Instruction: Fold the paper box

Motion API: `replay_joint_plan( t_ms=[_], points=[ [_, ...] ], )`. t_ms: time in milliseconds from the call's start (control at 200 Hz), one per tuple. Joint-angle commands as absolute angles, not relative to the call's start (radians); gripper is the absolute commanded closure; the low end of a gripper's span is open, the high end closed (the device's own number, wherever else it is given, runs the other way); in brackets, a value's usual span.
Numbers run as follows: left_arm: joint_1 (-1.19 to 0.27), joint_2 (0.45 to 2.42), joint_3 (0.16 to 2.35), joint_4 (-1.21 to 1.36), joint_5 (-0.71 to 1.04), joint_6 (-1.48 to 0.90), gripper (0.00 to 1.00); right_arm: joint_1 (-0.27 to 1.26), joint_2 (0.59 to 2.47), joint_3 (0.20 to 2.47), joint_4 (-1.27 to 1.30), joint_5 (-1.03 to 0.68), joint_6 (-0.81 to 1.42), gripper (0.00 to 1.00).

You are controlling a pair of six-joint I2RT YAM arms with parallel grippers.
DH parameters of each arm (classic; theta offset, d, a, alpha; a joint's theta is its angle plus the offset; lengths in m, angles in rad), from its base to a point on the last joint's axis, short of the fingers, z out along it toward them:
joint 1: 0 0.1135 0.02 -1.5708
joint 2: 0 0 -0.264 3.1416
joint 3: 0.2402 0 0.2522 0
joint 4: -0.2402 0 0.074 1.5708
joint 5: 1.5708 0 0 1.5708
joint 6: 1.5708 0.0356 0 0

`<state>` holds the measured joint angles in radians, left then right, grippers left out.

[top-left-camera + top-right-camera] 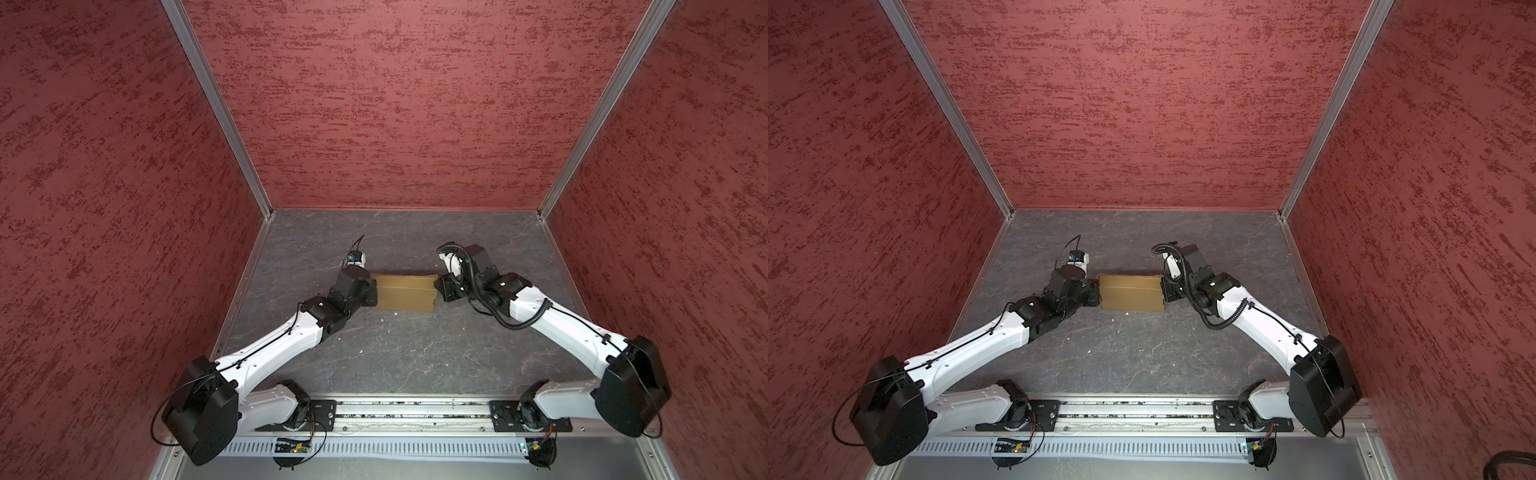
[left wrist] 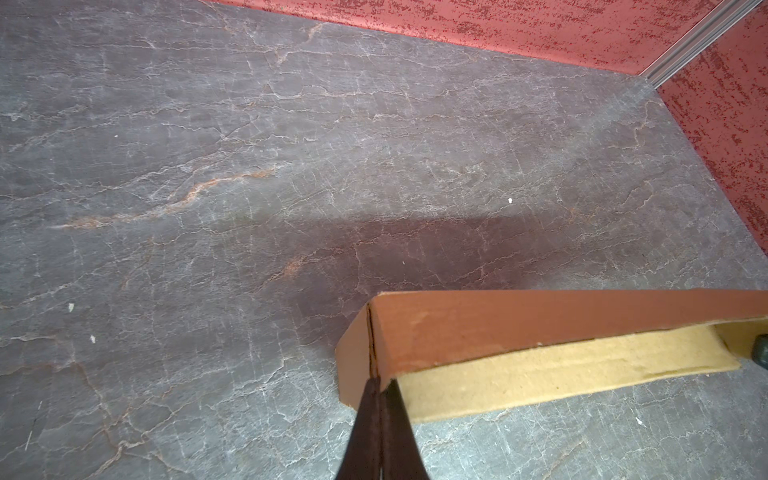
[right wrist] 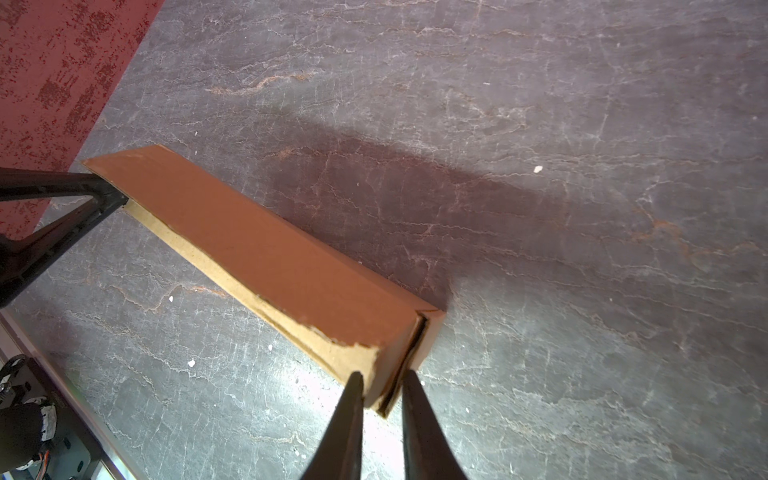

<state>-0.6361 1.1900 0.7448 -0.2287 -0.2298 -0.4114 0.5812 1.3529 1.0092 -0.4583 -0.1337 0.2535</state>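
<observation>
Grey table [image 1: 415, 353], red walls [image 1: 415, 104]. On the left, the left gripper [image 2: 379, 384] is pressed together at one end of the box [image 1: 405, 293] (hard to see if card is caught). The box sits mid-table, inside mostly hidden. The right gripper [image 3: 382, 386] is part open at its right end.

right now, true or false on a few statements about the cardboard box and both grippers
1. The paper box lies between the left gripper and the right gripper. True.
2. The left gripper is wide open. False: it is shut, its tip at the box's corner.
3. The right gripper pinches the box's end wall. False: it is still part open there.
4. The box is a flat sheet. False: its sides are folded up.
5. The box touches the red back wall. False: it sits well short of it, on the grey table.
</observation>
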Motion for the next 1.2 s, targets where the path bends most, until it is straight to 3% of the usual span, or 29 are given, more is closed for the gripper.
replay_joint_plan(
  t_ms=[0, 1192],
  points=[
    [-0.646, 1.2, 0.719, -0.288, -0.217, -0.413, 1.0, 0.584, 1.325, 1.015, -0.468, -0.106, 0.253, 0.81],
    [-0.652, 1.209, 0.721, -0.288, -0.22, -0.414, 1.0, 0.584, 1.309, 0.994, -0.469, -0.101, 0.25, 0.82]
  ],
)
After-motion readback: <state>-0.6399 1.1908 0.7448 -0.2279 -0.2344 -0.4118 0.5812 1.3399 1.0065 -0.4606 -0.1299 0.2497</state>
